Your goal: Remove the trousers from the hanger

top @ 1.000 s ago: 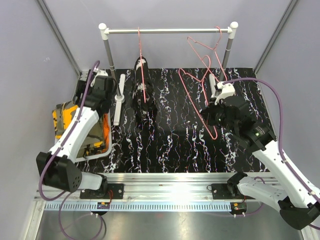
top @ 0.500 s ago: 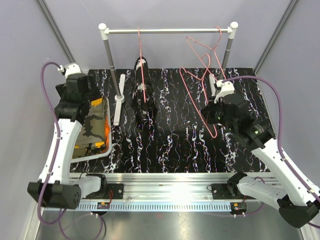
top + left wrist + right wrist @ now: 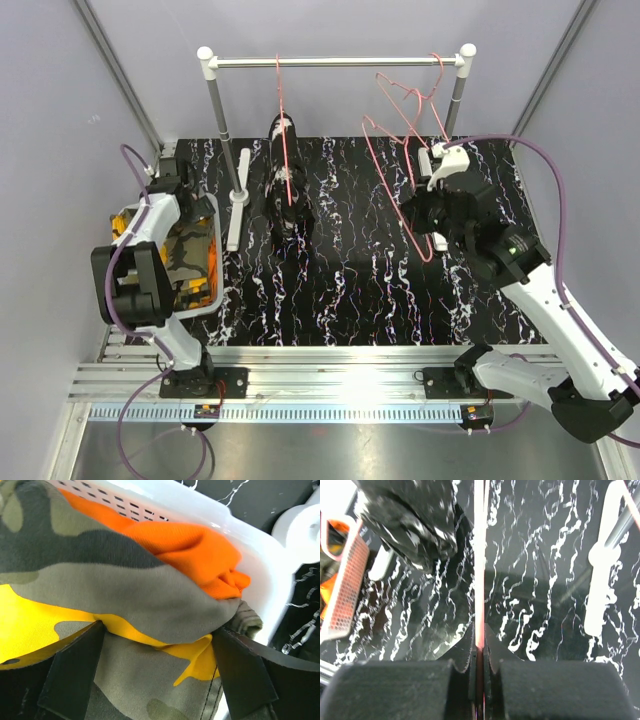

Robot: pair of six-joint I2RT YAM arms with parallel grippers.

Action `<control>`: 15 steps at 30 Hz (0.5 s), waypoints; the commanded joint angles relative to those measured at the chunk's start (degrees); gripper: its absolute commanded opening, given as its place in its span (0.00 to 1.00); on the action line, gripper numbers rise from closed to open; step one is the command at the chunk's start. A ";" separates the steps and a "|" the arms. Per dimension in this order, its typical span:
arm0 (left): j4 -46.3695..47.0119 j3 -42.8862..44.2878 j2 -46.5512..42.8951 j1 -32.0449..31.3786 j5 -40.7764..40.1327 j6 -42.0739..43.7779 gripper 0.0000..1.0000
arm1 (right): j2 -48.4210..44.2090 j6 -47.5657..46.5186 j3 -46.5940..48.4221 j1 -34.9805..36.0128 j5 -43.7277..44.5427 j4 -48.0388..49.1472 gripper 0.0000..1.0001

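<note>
- Trousers of black cloth with white speckles (image 3: 288, 200) are hanging folded over a red wire hanger (image 3: 280, 110), above the black white-veined bench (image 3: 380, 290) and under the metal rail with white end caps (image 3: 340, 62).
- Sitting at the bench's left edge, a white perforated plastic basket (image 3: 214, 255) is holding the bright orange trousers (image 3: 200, 550) and the dark olive camouflage trousers with a yellow-orange patch (image 3: 125, 590).
- All three pairs are looking soft, light and limp; the hanging pair is likely sliding easily along thin wire, so pinching a thick fold just beside the hanger bar is seeming the best hold.
- Right tool (image 3: 479, 647) is squeezing narrow on an empty pink wire hanger (image 3: 480, 555).
- Left tool (image 3: 159, 630) is spreading wide over the basket, with camouflage cloth bulging between its fingers.
- Black cloth is blending into the bench, so the hanging pair's lower hem and its drape over the bar are proving hard to make out; the basket's floor is lying hidden.
</note>
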 commanded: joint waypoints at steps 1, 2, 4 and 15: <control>-1.56 -2.97 6.56 -0.55 6.25 -2.47 0.89 | 0.39 -1.23 5.30 0.04 1.96 1.81 0.00; -1.47 -3.15 5.95 -0.46 5.73 -2.64 0.89 | 0.57 -1.32 5.83 -0.05 1.87 1.72 0.00; -1.38 -3.23 3.24 -0.37 4.94 -2.47 0.90 | 0.83 -1.84 6.80 0.04 1.96 1.46 0.00; -5.14 0.53 -13.89 2.09 5.99 -0.28 0.99 | 7.41 -5.00 14.35 -0.57 10.48 -1.18 0.00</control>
